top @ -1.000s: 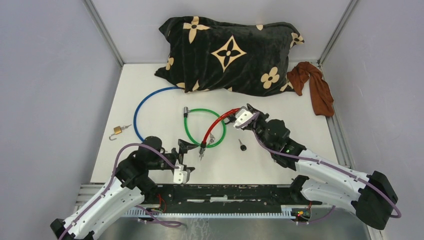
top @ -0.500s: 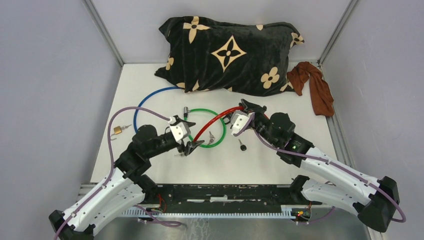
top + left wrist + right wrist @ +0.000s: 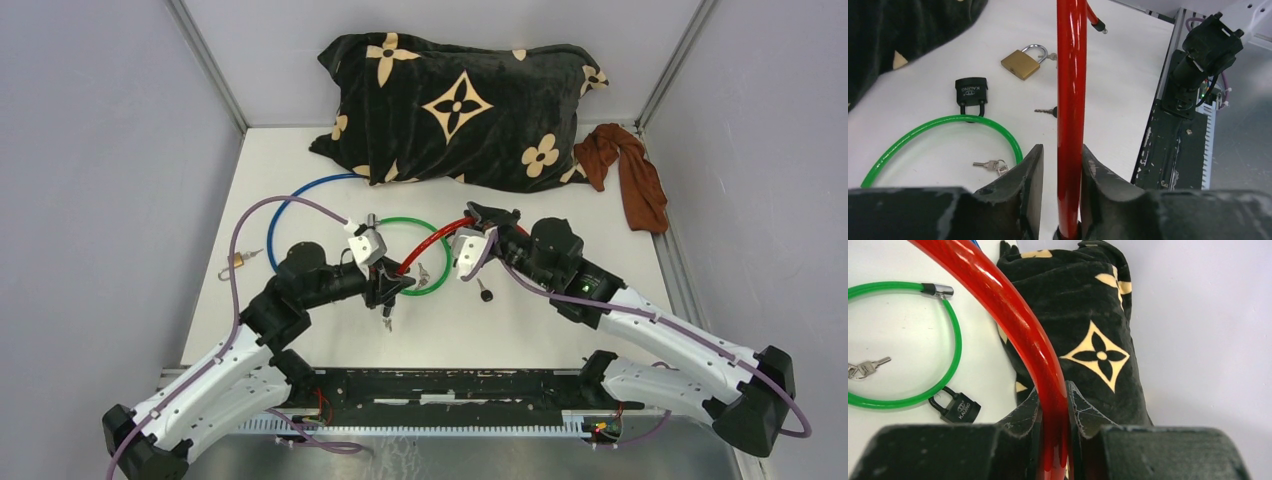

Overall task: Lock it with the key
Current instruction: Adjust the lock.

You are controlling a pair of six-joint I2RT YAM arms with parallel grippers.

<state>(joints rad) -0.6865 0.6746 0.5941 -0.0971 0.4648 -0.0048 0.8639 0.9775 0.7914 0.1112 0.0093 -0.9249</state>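
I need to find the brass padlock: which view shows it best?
Left wrist: the brass padlock lies large and unobstructed. Top external shows it tiny beside the blue cable. Right wrist misses it.

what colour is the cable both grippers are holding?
Red: the red cable is glossy and slightly translucent. It shows best in the left wrist view.

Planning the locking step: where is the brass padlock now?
Top view: the brass padlock lies left of the left arm, just outside the blue cable loop.
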